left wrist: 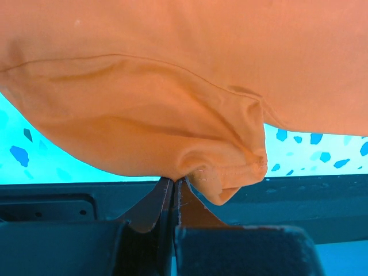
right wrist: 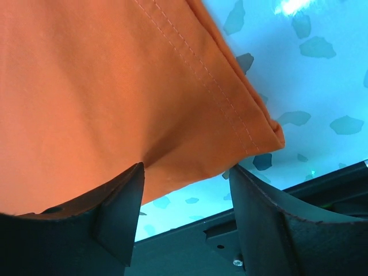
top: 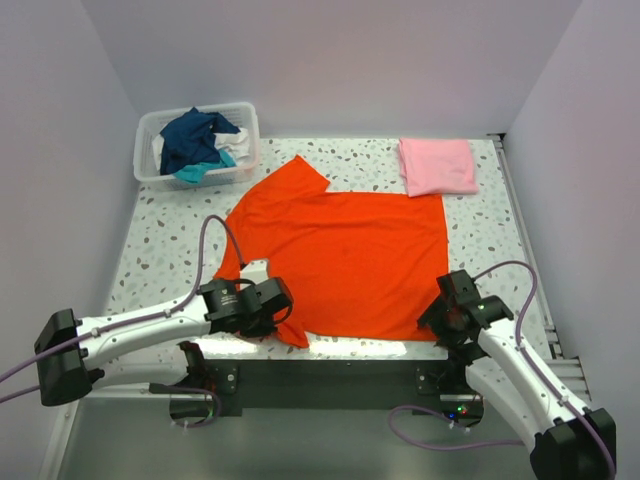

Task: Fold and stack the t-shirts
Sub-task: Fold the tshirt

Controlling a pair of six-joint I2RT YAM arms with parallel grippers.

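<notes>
The bright orange-red t-shirt point(top: 350, 260) lies spread flat on the speckled table point(top: 160, 250). My left gripper point(top: 283, 312) is shut on the shirt's near-left sleeve; in the left wrist view the fingers point(left wrist: 173, 181) pinch a fold of orange cloth point(left wrist: 172, 86). My right gripper point(top: 436, 316) sits at the shirt's near-right hem corner. In the right wrist view it point(right wrist: 187, 172) is open, with the orange cloth point(right wrist: 86, 86) lying between and above the fingers. A folded light pink t-shirt point(top: 437, 165) lies at the far right.
A translucent white plastic basket point(top: 146, 150) at the far left holds a navy shirt point(top: 195, 135), a teal one point(top: 195, 172) and a white one point(top: 236, 140). White walls enclose the table. The dark front rail point(top: 330, 375) runs along the near edge.
</notes>
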